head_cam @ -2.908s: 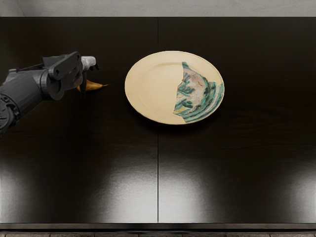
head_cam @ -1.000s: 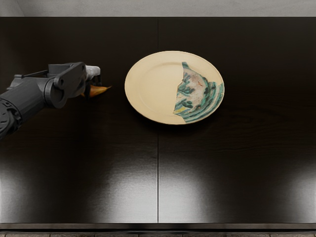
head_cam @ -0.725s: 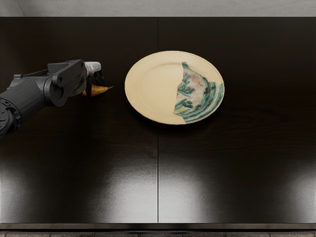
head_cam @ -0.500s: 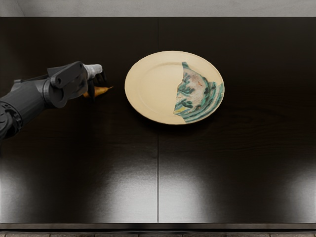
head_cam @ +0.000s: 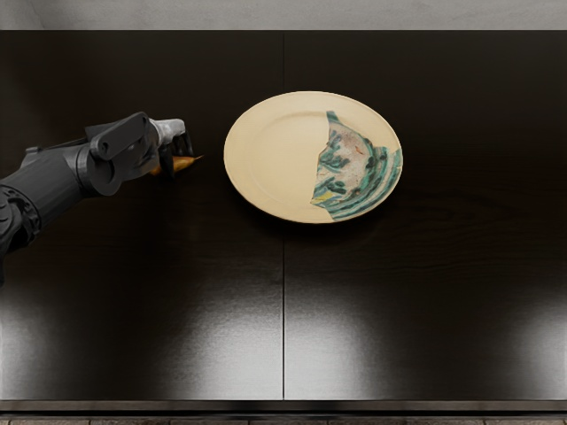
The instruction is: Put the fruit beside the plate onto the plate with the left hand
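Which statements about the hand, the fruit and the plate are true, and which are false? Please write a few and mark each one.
1. The fruit lies on the plate. False: it is on the table, to the left of the plate.
2. The left hand is at the fruit. True.
3. The right arm reaches over the plate. False: only the left arm is in view.
4. The plate has a green and blue pattern on its right part. True.
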`<state>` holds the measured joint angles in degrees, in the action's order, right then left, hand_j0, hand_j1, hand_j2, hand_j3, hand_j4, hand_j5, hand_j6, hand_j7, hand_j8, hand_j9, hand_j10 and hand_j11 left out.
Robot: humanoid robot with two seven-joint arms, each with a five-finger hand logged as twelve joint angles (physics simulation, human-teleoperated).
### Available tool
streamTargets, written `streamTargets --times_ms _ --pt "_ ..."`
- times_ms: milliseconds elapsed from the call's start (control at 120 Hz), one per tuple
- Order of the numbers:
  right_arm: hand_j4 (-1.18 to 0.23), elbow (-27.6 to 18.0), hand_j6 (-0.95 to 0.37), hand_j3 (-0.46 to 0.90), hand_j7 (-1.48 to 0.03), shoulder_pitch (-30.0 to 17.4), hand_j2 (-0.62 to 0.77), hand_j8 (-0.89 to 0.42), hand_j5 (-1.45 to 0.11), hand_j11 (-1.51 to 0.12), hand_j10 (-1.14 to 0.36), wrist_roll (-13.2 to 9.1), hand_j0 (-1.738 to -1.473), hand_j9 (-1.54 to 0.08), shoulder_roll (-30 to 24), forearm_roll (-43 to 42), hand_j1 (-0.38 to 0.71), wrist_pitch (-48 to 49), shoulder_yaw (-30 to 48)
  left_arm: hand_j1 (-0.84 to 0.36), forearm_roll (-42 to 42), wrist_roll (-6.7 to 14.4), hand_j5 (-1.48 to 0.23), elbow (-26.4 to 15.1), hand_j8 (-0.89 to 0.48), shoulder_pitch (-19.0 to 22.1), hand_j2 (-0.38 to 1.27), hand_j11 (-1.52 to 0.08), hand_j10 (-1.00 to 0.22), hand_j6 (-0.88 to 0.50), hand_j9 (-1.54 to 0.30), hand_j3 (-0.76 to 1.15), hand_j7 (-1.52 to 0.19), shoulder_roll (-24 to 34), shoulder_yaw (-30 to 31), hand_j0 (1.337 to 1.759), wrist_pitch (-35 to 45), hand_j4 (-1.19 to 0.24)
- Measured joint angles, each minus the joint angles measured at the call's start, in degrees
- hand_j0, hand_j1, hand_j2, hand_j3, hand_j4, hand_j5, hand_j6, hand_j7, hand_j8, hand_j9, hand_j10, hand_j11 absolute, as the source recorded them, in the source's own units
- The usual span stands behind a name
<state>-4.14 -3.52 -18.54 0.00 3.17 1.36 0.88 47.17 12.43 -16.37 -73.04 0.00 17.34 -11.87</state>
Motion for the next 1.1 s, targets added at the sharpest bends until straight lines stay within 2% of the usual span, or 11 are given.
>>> streamTargets --times_ms 158,258,317,358,458,483,583,717,792,950,1100 --pt "0.00 0.00 0.00 0.00 0.00 0.00 0.00 0.00 0.00 0.00 0.00 0.00 -1.658 0.00 0.00 0.00 -0.35 0.01 0.00 -0.33 0.27 0.06 -0.76 -0.13 -0.60 0.31 0.14 -0.78 -0.60 -0.52 -0.79 -0.01 -0.78 0.00 -0.13 1.653 0.01 -0.51" --pt "0.00 0.01 0.00 0.00 0.00 0.00 0.00 0.00 0.00 0.00 0.00 0.00 -1.658 0.00 0.00 0.00 -0.35 0.00 0.00 -0.32 0.45 0.05 -0.80 -0.23 -0.56 0.42 0.03 -0.84 -0.60 -0.44 -0.84 0.13 -0.91 0.00 -0.11 1.654 -0.02 -0.48" --pt "0.00 0.01 0.00 0.00 0.00 0.00 0.00 0.00 0.00 0.00 0.00 0.00 -1.658 0.00 0.00 0.00 -0.35 0.00 0.00 -0.31 0.46 0.04 -0.82 -0.28 -0.55 0.43 0.00 -0.87 -0.58 -0.43 -0.86 0.14 -0.92 0.00 -0.09 1.657 -0.07 -0.46" --pt "0.00 0.01 0.00 0.00 0.00 0.00 0.00 0.00 0.00 0.00 0.00 0.00 -1.658 0.00 0.00 0.00 -0.35 0.01 0.00 -0.31 0.54 0.04 -0.83 -0.30 -0.54 0.58 -0.08 -0.90 -0.57 -0.38 -0.88 0.26 -1.01 0.00 -0.15 1.656 0.00 -0.45" --pt "0.00 0.00 0.00 0.00 0.00 0.00 0.00 0.00 0.00 0.00 0.00 0.00 -1.658 0.00 0.00 0.00 -0.35 0.02 0.00 -0.35 0.55 0.01 -0.88 -0.36 -0.46 0.68 -0.10 -0.96 -0.52 -0.29 -1.00 0.42 -1.15 0.00 -0.12 1.661 -0.11 -0.40" --pt "0.00 0.00 0.00 0.00 0.00 0.00 0.00 0.00 0.00 0.00 0.00 0.00 -1.658 0.00 0.00 0.00 -0.35 0.00 0.00 -0.38 0.54 0.00 -0.90 -0.37 -0.45 0.69 -0.07 -0.97 -0.52 -0.32 -1.03 0.44 -1.10 0.00 -0.08 1.661 -0.10 -0.40" --pt "0.00 0.01 0.00 0.00 0.00 0.00 0.00 0.00 0.00 0.00 0.00 0.00 -1.658 0.00 0.00 0.00 -0.35 0.00 0.00 -0.38 0.42 0.02 -0.94 -0.41 -0.38 0.69 -0.09 -1.01 -0.47 -0.29 -1.14 0.47 -1.13 0.00 0.05 1.662 -0.27 -0.44" --pt "0.00 0.01 0.00 0.00 0.00 0.00 0.00 0.00 0.00 0.00 0.00 0.00 -1.658 0.00 0.00 0.00 -0.35 0.00 0.00 -0.38 0.49 0.13 -0.99 -0.51 -0.39 0.61 -0.13 -1.06 -0.41 -0.23 -1.11 0.48 -1.18 0.01 0.08 1.666 -0.72 -0.50" --pt "0.00 0.01 0.00 0.00 0.00 0.00 0.00 0.00 0.00 0.00 0.00 0.00 -1.658 0.00 0.00 0.00 -0.35 0.00 0.00 -0.42 0.48 0.14 -1.01 -0.53 -0.37 0.53 -0.07 -1.09 -0.39 -0.22 -1.14 0.49 -1.20 0.01 0.17 1.667 -0.93 -0.52" --pt "0.00 0.01 0.00 0.00 0.00 0.00 0.00 0.00 0.00 0.00 0.00 0.00 -1.658 0.00 0.00 0.00 -0.35 0.00 0.00 -0.45 0.48 0.16 -1.04 -0.55 -0.30 0.61 -0.05 -1.12 -0.34 -0.19 -1.25 0.56 -1.23 0.00 0.11 1.669 -1.00 -0.51" --pt "0.00 0.01 0.00 0.00 0.00 0.00 0.00 0.00 0.00 0.00 0.00 0.00 -1.658 0.00 0.00 0.00 -0.35 -0.01 0.00 -0.46 0.48 0.21 -1.06 -0.55 -0.30 0.37 0.00 -1.12 -0.32 -0.18 -1.21 0.49 -1.22 0.01 0.26 1.668 -1.55 -0.48"
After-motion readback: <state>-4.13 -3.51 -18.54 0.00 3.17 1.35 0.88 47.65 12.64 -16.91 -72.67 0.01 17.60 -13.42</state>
